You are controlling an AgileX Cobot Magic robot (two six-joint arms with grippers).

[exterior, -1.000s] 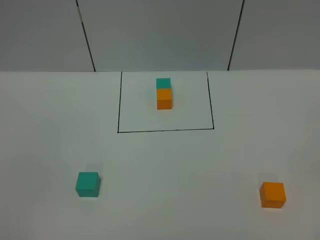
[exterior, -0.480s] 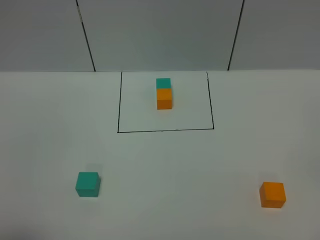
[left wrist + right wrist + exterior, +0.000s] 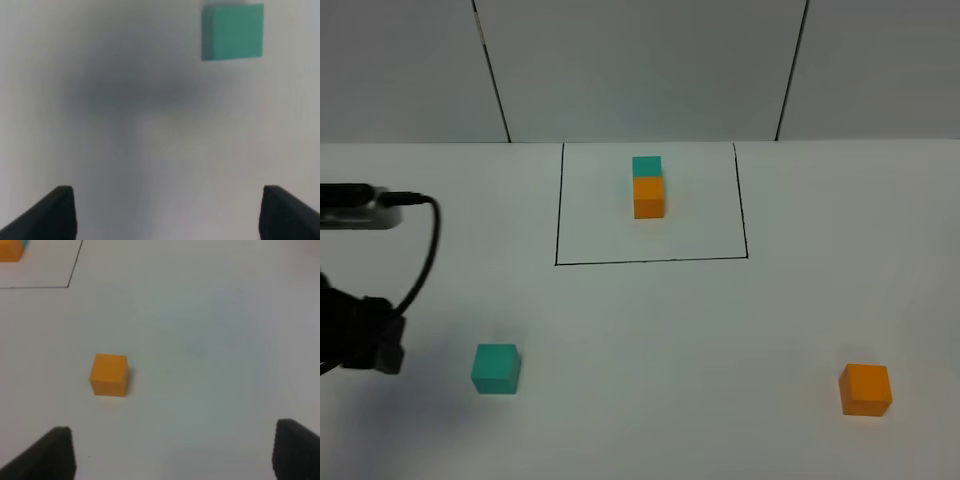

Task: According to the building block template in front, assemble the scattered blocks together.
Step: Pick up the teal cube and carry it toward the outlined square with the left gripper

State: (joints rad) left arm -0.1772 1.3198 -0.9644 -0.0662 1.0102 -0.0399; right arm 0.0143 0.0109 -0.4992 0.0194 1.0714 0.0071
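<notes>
The template, a teal cube (image 3: 646,166) joined to an orange cube (image 3: 648,197), stands inside a thin black drawn frame (image 3: 650,262) at the back middle. The loose teal cube (image 3: 496,368) sits front left and also shows in the left wrist view (image 3: 232,31). The loose orange cube (image 3: 865,389) sits front right and shows in the right wrist view (image 3: 109,374). My left gripper (image 3: 382,345) hovers left of the teal cube, open and empty (image 3: 170,215). My right gripper (image 3: 175,455) is open and empty, short of the orange cube, and out of the high view.
The white table (image 3: 670,330) bears only the cubes and the frame. A grey panelled wall (image 3: 640,70) rises behind it. The left arm's camera and black cable (image 3: 420,250) hang over the table's left edge. A frame corner (image 3: 69,285) shows in the right wrist view.
My left arm has come into the high view from the left edge and now stands beside the loose teal cube. The cubes have not moved.
</notes>
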